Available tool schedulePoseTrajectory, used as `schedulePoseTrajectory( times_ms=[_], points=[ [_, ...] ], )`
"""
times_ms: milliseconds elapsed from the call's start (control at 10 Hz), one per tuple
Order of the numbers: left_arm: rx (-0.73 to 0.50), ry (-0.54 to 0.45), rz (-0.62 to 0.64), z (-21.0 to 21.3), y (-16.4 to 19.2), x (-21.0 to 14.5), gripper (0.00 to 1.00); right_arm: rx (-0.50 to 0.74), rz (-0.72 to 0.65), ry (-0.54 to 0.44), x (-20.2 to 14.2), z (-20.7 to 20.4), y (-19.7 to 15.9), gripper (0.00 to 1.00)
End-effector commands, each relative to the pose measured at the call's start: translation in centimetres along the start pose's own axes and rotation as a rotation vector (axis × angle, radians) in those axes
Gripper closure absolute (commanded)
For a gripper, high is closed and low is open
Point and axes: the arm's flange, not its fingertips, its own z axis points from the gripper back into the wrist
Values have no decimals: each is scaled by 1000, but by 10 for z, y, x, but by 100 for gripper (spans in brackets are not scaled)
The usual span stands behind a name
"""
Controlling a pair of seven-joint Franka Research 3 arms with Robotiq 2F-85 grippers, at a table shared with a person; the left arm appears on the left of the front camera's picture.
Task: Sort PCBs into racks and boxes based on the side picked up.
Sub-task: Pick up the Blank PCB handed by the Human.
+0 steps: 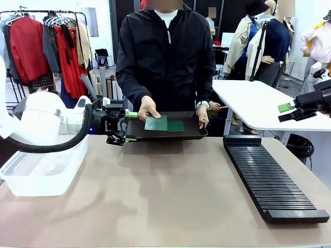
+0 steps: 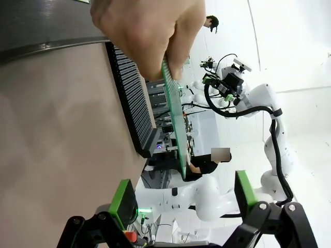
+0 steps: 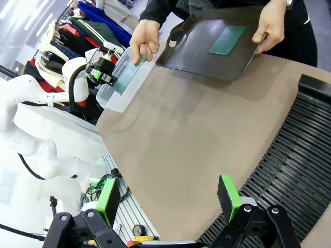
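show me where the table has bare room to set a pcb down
Free: the broad bare tabletop between the clear tub and the slotted rack, down to the near edge. Crowded: the far edge, with the tray, the person's hand holding a PCB and the open left jaws.

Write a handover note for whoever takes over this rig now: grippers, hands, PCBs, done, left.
Left gripper: open, facing the PCB that the person's hand holds out; not gripped yet.
Right gripper: open, holding nothing, near the rack.
Second PCB lies on the black tray, held by the person's other hand.
Done: no PCB seen in the rack; clear tub contents hard to tell.
Left: grip the offered PCB, sort both.
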Motion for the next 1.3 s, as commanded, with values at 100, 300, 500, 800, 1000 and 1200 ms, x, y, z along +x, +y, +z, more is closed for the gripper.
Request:
schedulePoseTrajectory(
  times_ms=[100,300,500,800,1000,1200],
  points=[
    [-19,-12,-15,-16,6,2,0,1,4,1,1,-1,2,0],
    [-28,-16,-31,-24,7,3,0,1,4,1,1,-1,2,0],
    [-32,-13,-59,-36,6,6,0,1,4,1,1,-1,2,0],
    [-20,15,-61,-49,6,4,0,1,4,1,1,-1,2,0],
    [-20,7,-58,-46,6,3,0,1,4,1,1,-1,2,0],
    [-17,-1,-65,-43,5,1,9,1,4,1,1,-1,2,0]
  ],
)
